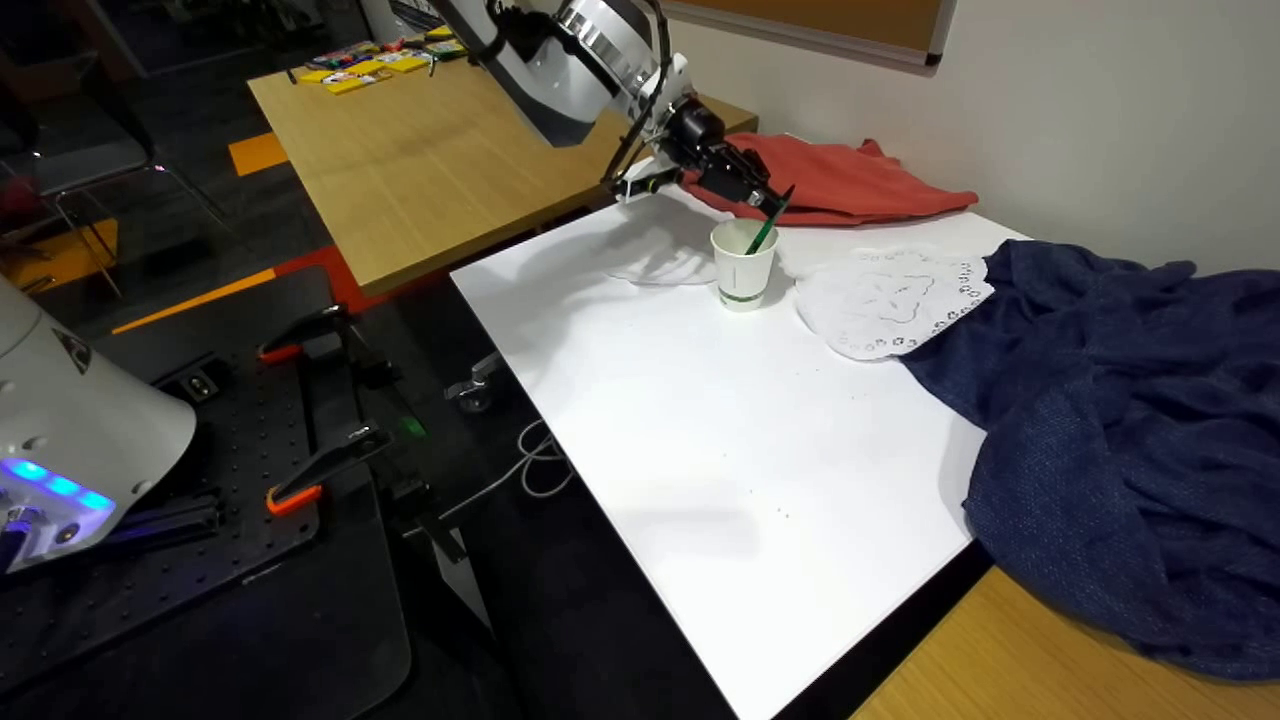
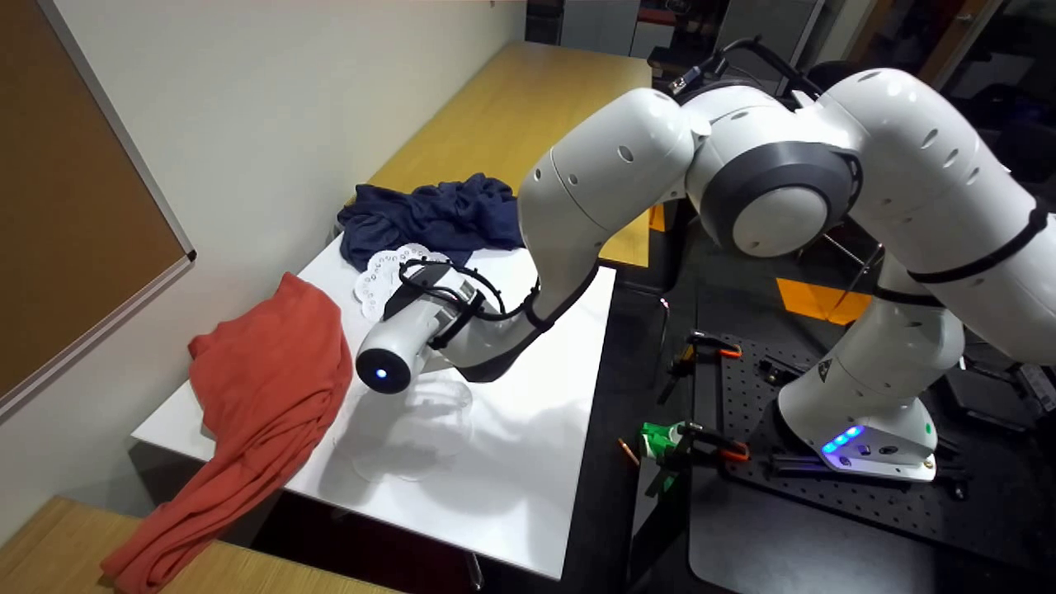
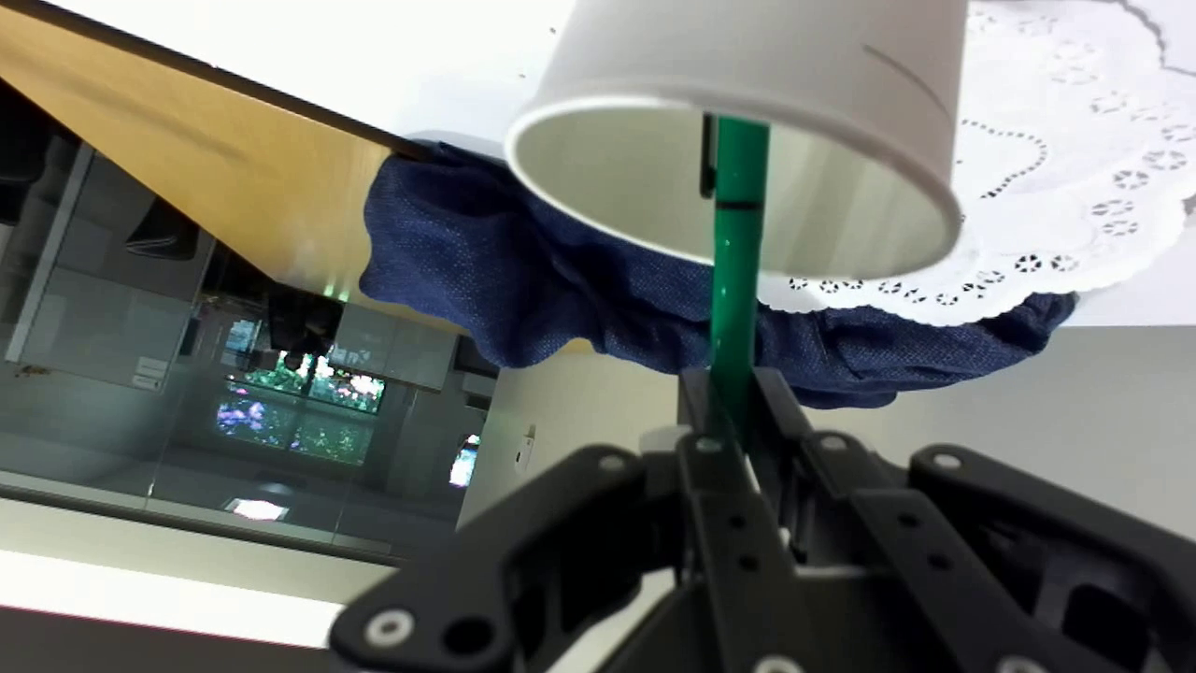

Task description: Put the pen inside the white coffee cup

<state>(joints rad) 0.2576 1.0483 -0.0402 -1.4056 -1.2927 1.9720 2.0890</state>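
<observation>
The white coffee cup (image 1: 742,272) stands upright on the white table, with a green band near its base. In the wrist view the cup (image 3: 794,51) shows with its open mouth toward my gripper. The green pen (image 1: 764,234) is tilted, its lower part inside the cup's mouth and its upper end between my fingers. In the wrist view the pen (image 3: 738,271) runs from my fingertips into the mouth; its tip is hidden by the cup wall. My gripper (image 1: 776,203) is shut on the pen just above the rim. The arm hides cup, pen and fingers in an exterior view.
A white paper doily (image 1: 885,305) lies beside the cup. A red cloth (image 1: 840,180) lies behind the gripper near the wall. A dark blue cloth (image 1: 1130,430) covers a table corner. Wooden tables (image 1: 450,150) adjoin the white table (image 1: 720,450).
</observation>
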